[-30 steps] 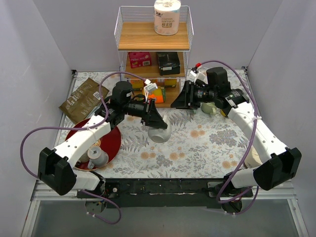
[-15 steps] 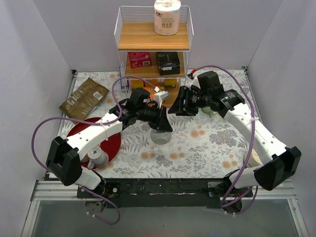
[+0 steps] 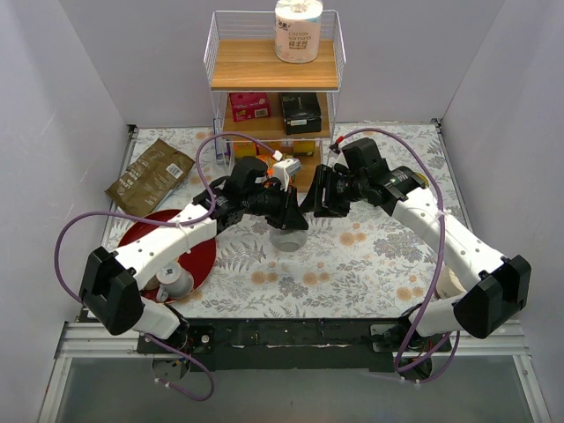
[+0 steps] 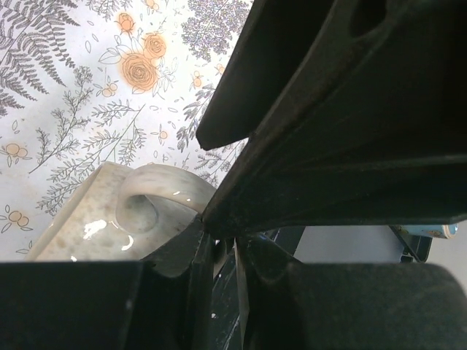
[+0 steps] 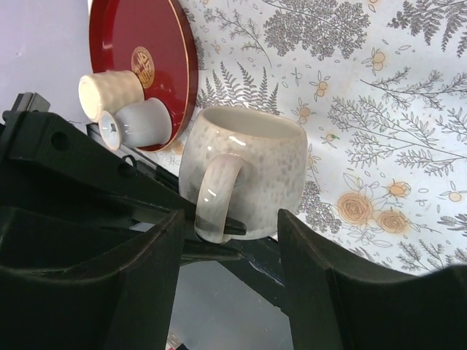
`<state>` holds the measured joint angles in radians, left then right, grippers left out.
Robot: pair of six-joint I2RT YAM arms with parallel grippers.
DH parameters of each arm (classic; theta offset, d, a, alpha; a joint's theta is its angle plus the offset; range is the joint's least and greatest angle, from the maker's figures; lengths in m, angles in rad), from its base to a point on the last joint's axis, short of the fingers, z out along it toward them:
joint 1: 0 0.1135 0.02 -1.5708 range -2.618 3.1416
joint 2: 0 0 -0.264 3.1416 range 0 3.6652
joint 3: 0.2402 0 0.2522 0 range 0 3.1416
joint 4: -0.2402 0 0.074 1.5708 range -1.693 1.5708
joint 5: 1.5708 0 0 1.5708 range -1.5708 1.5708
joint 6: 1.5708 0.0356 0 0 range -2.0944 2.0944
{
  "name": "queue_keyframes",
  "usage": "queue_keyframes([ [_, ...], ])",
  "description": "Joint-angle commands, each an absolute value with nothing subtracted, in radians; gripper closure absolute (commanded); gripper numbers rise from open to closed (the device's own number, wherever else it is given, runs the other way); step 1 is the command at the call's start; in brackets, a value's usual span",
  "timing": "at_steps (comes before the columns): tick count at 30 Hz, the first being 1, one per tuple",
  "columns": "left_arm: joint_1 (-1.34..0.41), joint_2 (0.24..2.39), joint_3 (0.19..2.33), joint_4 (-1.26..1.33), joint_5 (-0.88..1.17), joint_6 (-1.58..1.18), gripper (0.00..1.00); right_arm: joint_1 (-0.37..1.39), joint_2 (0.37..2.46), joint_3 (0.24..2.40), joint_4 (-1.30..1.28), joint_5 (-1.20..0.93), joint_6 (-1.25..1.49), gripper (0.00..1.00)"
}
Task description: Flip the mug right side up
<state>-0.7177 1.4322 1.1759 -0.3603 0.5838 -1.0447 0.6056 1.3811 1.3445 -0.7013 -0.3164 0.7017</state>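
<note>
The speckled grey-white mug [image 3: 286,238] hangs in the air over the middle of the floral tablecloth. My left gripper [image 3: 289,222] is shut on its handle [image 4: 142,208], and one finger passes through the loop in the right wrist view. There the mug [image 5: 252,164] is side on, with its handle [image 5: 213,198] facing the camera. My right gripper [image 3: 310,201] is open and empty, just right of the mug and facing it. Its fingers [image 5: 149,281] stand just short of the mug, either side of its handle, without touching it.
A red plate [image 3: 201,249] with two small cups [image 3: 174,280] lies at the left front, also in the right wrist view [image 5: 149,44]. A brown pouch [image 3: 150,176] lies at the back left. A wire shelf [image 3: 275,66] with boxes and a paper roll stands at the back.
My left arm has lowered the mug. My right gripper has moved down and now sits close beside the mug.
</note>
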Motion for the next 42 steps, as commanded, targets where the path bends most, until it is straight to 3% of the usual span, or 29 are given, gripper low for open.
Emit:
queue_keyframes([
  [1,-0.724,1.336,1.190,-0.239,0.595,-1.058,1.00,0.621,1.373,1.312,-0.643,-0.341,0.729,0.40],
  [10,-0.730,1.327,1.175,-0.204,0.609,-1.065,1.00,0.630,1.411,1.296,-0.588,-0.406,0.756,0.48],
  [32,-0.746,1.324,1.180,-0.184,0.706,-0.891,1.00,0.641,1.476,1.204,-0.454,-0.590,0.859,0.48],
  [42,-0.746,1.275,1.121,-0.170,0.732,-0.885,1.00,0.621,1.466,1.246,-0.440,-0.561,0.907,0.48],
])
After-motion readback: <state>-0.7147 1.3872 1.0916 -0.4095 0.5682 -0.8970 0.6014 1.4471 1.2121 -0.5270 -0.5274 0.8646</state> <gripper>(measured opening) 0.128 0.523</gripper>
